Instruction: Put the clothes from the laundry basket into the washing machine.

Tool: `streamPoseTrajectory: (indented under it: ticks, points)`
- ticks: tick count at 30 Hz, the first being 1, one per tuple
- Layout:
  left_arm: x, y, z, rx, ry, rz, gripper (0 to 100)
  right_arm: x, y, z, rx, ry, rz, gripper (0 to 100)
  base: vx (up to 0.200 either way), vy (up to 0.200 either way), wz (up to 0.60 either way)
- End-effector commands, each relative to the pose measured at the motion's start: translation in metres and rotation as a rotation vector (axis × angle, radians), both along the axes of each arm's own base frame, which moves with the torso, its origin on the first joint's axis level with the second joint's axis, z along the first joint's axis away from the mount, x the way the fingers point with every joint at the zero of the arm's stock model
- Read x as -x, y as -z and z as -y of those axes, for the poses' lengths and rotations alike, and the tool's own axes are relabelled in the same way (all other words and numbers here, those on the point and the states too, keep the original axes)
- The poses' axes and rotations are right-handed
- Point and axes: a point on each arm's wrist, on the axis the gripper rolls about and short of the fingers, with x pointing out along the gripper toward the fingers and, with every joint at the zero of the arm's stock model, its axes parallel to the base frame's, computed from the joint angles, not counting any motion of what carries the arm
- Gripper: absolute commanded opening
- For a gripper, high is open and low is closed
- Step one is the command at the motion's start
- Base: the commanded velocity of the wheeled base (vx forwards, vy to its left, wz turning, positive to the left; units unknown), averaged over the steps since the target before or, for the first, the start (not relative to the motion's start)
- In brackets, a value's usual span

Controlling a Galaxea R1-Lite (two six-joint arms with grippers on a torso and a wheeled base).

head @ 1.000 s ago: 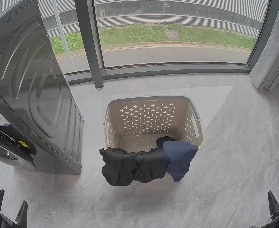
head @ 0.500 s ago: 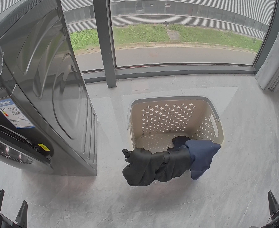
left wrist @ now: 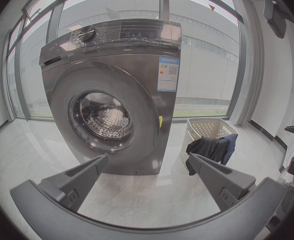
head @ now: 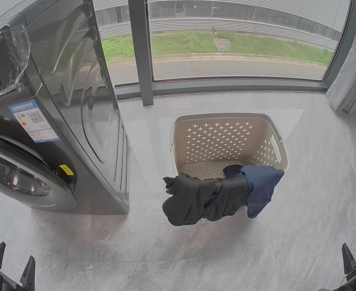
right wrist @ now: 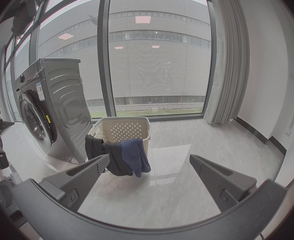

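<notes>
Left end effector [left wrist: 146, 159]: your jaws apart, washer [left wrist: 133, 84] dead ahead.
Right end effector [right wrist: 147, 159]: apart, basket [right wrist: 125, 130] and draped clothes [right wrist: 115, 155] ahead.

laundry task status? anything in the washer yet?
Done: nothing; the drum of the washing machine shows no clothes. In hand: nothing; left end effector and right end effector are open and empty, short of the laundry basket. Left: black garment and blue garment, both draped over its near rim.

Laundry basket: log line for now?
black garment, blue garment: draped over laundry basket rim | left end effector: open | right end effector: open
</notes>
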Motion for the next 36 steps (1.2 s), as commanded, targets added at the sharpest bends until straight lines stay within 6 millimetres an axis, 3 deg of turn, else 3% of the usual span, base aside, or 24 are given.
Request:
streamPoseTrajectory:
  ticks: [1,8,17,36]
  points:
    - [-0.0005,0.0043,0.0000,0.000,-0.001,-0.008,100,-0.0009,0.0050,0.0000,0.001,-0.001,-0.012,100,0.000,0.200,0.00]
    - [-0.0005,0.0043,0.0000,0.000,-0.001,-0.008,100,-0.0010,0.0050,0.0000,-0.001,0.002,-0.014,100,0.000,0.200,0.00]
    - [-0.0005,0.0043,0.0000,0.000,-0.001,-0.008,100,-0.0009,0.0049,0.0000,-0.001,0.001,-0.011,100,0.000,0.000,0.40]
    - [-0.0005,0.0043,0.0000,0.000,-0.001,-0.008,100,-0.0009,0.0049,0.0000,-0.002,0.001,-0.011,100,0.000,0.200,0.00]
